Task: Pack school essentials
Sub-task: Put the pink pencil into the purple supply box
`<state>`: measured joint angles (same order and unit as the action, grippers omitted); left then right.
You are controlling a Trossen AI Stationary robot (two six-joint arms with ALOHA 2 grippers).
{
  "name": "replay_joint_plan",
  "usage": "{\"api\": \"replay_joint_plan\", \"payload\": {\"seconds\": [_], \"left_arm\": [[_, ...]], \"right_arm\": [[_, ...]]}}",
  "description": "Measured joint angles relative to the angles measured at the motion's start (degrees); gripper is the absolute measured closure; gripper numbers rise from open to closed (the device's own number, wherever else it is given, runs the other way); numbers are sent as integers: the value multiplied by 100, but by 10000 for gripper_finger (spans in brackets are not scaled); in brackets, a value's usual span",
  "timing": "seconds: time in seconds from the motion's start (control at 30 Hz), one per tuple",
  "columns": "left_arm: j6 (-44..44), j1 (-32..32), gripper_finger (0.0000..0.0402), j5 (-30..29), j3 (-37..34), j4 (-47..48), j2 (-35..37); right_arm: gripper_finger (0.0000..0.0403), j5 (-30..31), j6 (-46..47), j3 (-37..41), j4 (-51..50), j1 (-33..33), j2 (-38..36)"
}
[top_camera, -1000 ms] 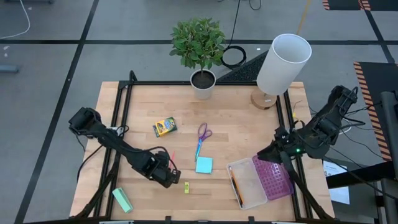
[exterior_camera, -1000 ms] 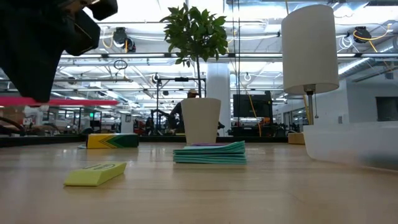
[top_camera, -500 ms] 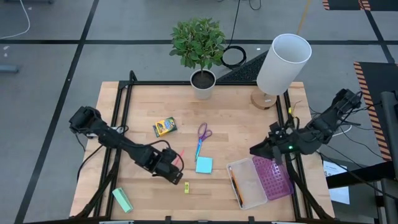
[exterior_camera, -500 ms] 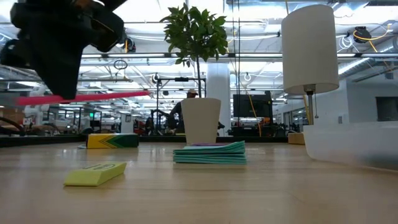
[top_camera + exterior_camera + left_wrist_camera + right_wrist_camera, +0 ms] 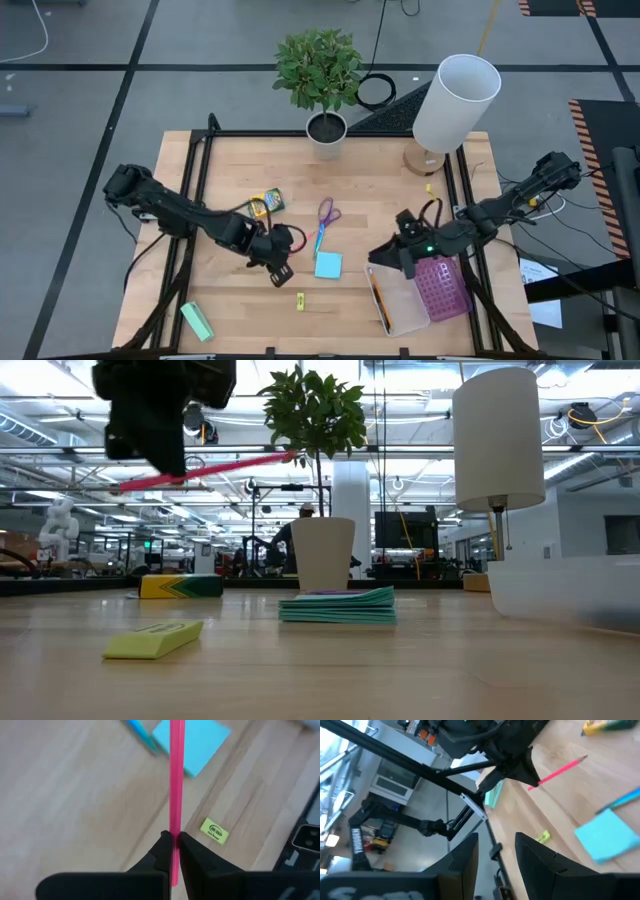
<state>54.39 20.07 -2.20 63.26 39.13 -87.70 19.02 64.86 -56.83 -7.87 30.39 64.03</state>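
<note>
My left gripper [image 5: 277, 252] is shut on a pink-red pencil [image 5: 210, 470] and holds it in the air left of the light-blue sticky-note pad [image 5: 328, 265]. My right gripper [image 5: 497, 851] stands open and empty over the left end of the clear case [image 5: 405, 295], which holds an orange pencil [image 5: 377, 296]. Flat on the table lie the crayon box [image 5: 265, 203], the purple-handled scissors [image 5: 325, 222], the tiny yellow piece [image 5: 299, 300] and the mint-green block [image 5: 197, 321]. My left gripper pinches the pencil's shaft near one end [image 5: 173, 840] between its two fingertips. A short stub [image 5: 173, 879] sticks out behind the fingers, and the long part runs on ahead of them. The pencil is lifted clear of the table and slants, its free end [image 5: 290, 456] higher.
A potted plant [image 5: 325, 128] and a white lamp [image 5: 452, 100] stand at the table's far edge. A purple tray [image 5: 445, 287] lies beside the clear case at the right. Bare wood shows between the pad and the case.
My left gripper has risen and gone toward the table's right and far side with the pencil, which has tipped from level to slanting. My right gripper has moved toward the table's left, over the case's left end.
</note>
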Motion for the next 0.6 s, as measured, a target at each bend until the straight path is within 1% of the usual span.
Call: {"api": "replay_joint_plan", "payload": {"seconds": [0.17,0.33,0.43,0.6], "left_arm": [[-846,-264,378,119,2,13,340],[-1444,-450,378,236,100,200,594],[-1854,-536,378,224,441,576,601],[-2422,-718,378,109,1123,1178,550]], "right_arm": [[283,-269,-697,-677,-180,-364,496],[282,-310,-1658,-1359,-485,-709,928],[276,-434,-2122,-1581,-486,-934,1078],[251,-784,-2362,-1673,-642,-1354,1108]]}}
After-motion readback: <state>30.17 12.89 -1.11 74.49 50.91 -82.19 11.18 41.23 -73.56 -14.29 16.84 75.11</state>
